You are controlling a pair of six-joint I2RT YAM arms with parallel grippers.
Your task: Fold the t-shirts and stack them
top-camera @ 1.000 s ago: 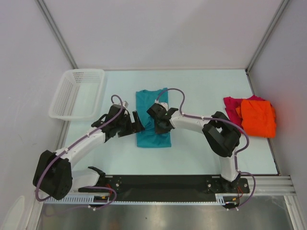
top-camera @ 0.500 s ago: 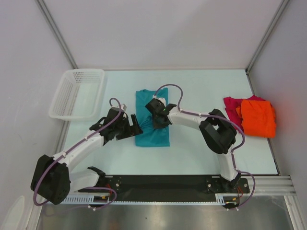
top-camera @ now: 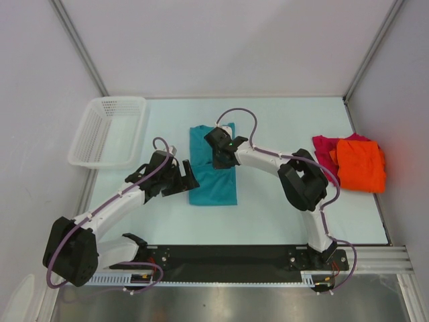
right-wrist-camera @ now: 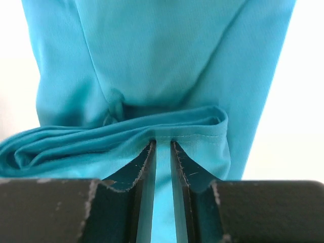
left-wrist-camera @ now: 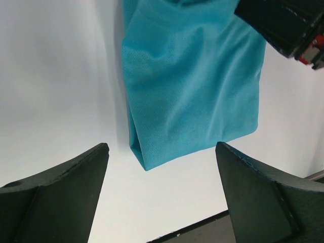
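Item 1, teal t-shirt [top-camera: 213, 181]: at the centre of the surface [top-camera: 281, 127], long axis running 12 to 6 o'clock. It is already narrowed into a strip with the sleeves turned in. We judge the crosswise fold to be in progress and not finished.

Item 2, right gripper [top-camera: 220, 153]: over the strip's 12 o'clock half. Its fingers are clamped close together on a doubled, bunched hem of the teal cloth, as the wrist view shows [right-wrist-camera: 163, 147].

Item 3, left gripper [top-camera: 188, 176]: fingers wide apart and holding nothing. It hovers just beside the strip's edge at 9 o'clock, above the near corner.

Item 4, orange t-shirt [top-camera: 362, 164]: at 3 o'clock, lying partly over item 5. It looks loose rather than folded.

Item 5, magenta t-shirt [top-camera: 323, 149]: beneath it, rumpled.

Item 6, basket [top-camera: 84, 141]: at 10 o'clock, well apart from the shirts.

Status: we count one shirt part-folded and two not yet started. No stack has been begun.
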